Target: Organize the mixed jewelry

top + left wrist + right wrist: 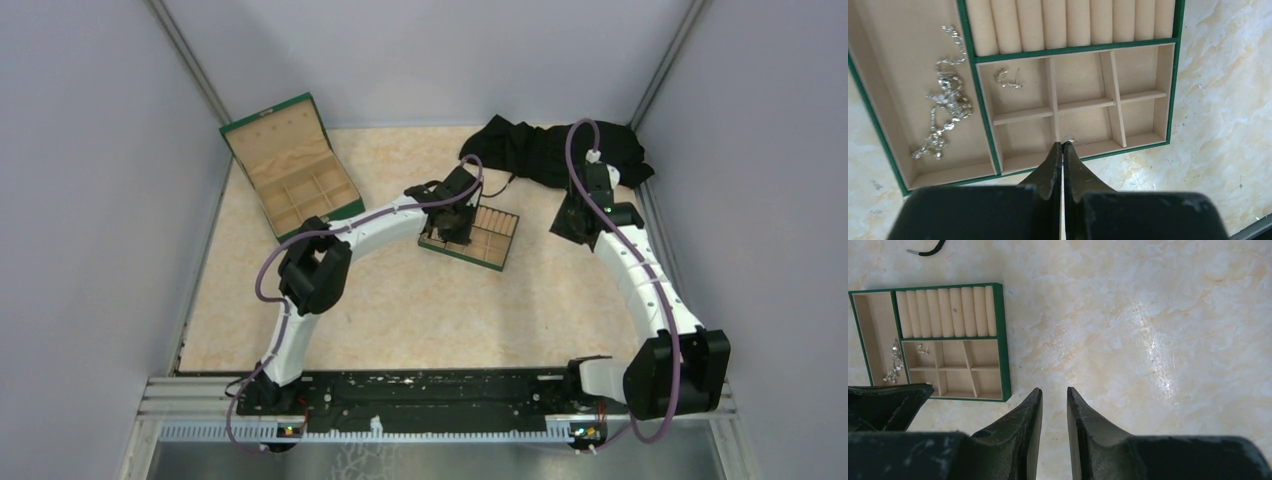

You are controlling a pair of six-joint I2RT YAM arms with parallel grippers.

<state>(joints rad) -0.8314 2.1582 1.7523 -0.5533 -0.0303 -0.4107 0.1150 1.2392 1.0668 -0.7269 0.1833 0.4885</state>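
The tan wooden tray [1175, 75] with a green rim lies on the table; it also shows in the top view [503, 238] and the right wrist view [1004, 340]. My left gripper [1063, 145] hangs over its near small compartments, shut on a tiny pale silvery piece [1068, 139] at its tips. A silvery chain [945, 100] lies in the long left compartment. A small silvery earring [1008, 80] lies in the upper left small compartment. My right gripper [1054, 391] is open and empty above bare table, to the right of the tray.
A row of tan padded rolls [1068, 22] fills the tray's far section. An open green wooden box [292, 165] stands at the back left. A black cloth [555, 150] lies at the back right. Grey walls close in three sides.
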